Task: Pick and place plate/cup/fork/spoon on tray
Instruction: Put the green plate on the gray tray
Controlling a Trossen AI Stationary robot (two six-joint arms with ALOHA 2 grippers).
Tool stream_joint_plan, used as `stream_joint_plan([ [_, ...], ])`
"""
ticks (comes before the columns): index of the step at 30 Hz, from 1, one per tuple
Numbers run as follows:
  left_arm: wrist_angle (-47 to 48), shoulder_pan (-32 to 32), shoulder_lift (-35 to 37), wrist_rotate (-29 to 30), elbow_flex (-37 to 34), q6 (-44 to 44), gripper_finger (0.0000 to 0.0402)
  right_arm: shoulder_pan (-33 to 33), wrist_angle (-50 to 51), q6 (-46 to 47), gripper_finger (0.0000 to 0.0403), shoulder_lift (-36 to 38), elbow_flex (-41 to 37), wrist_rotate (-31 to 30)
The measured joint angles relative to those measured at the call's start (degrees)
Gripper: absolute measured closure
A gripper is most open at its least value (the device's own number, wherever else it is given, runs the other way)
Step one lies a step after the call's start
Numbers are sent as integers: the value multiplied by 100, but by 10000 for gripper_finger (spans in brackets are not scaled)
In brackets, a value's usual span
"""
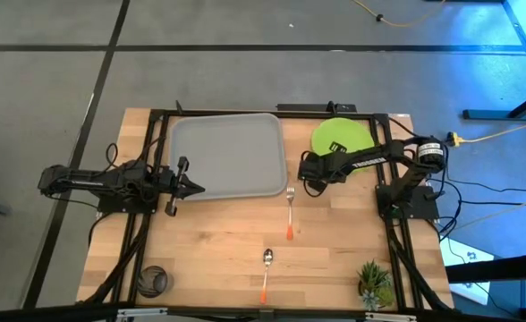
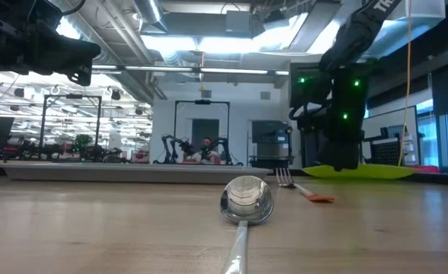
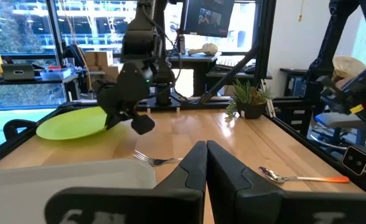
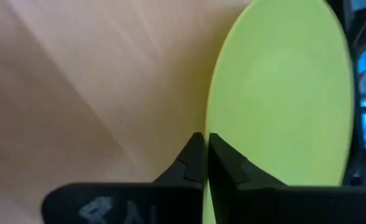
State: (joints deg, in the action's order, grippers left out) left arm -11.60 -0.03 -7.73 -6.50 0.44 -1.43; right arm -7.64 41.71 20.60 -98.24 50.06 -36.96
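Lime-green plate point(image 4: 276, 93) edge pinched by closed right pincer point(image 4: 205, 155).

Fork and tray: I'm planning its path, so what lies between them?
Nothing. In the high view only bare wood separates the fork from the tray rim just above it.

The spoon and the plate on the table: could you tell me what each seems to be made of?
The spoon seems to be polished metal at the bowl, which mirrors the ceiling lights, with an orange handle, probably plastic. The plate looks like matt lime-green plastic: flat, uniform colour, only a soft sheen. The right gripper is shut on its rim; the left gripper waits shut over the tray.
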Motion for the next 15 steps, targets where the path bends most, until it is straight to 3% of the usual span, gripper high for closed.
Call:
stream_joint_plan([
  [7, -1, 0, -1, 0, -1, -2, 401, 516, 901, 93, 399, 0, 663, -209],
  [15, -2, 0, 0, 0, 0, -4, 401, 998, 1178, -261, 400, 0, 1359, -700],
])
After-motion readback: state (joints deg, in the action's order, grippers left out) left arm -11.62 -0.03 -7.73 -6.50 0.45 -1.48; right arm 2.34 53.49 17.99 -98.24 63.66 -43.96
